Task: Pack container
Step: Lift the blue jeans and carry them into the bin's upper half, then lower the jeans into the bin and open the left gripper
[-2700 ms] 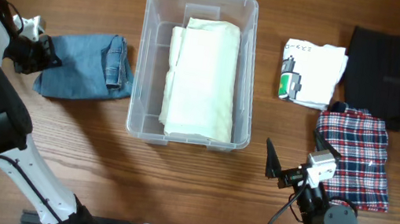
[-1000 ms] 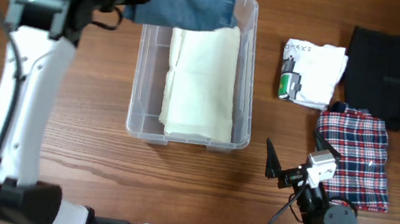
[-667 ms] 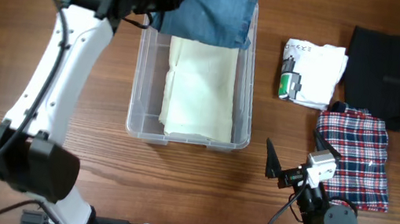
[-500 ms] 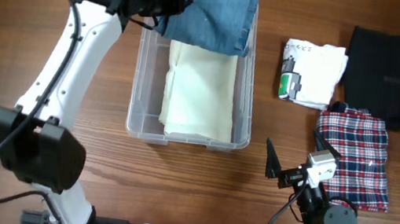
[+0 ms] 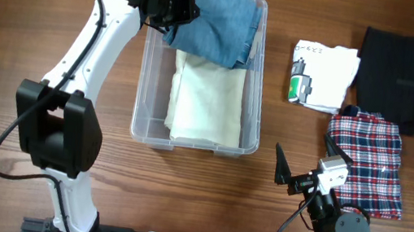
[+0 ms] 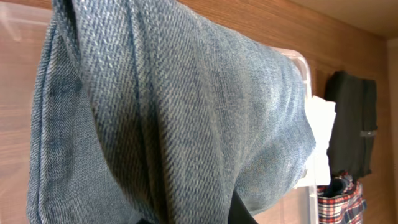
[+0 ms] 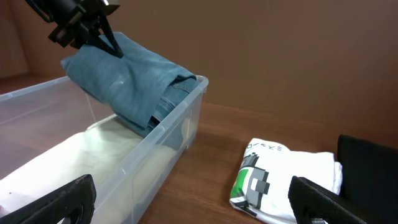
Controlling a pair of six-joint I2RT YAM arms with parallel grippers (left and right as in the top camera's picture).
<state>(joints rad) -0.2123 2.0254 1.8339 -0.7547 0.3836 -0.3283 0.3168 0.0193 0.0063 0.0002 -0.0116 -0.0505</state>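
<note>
Overhead looks straight down on the desk [image 5: 179, 194]. Left wrist sits tight against the jeans [image 6: 174, 112]; right wrist looks low across the bin [image 7: 168, 140] toward them.

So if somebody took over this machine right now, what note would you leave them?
Left claw: shut on the folded jeans, tilted over the container's far end, not yet released.
Right claw: open, empty, parked at the front.
Done: a cream garment lies in the container.
Left: release the jeans, then probably pack the white T-shirt, black garment and plaid shirt beside it.
</note>
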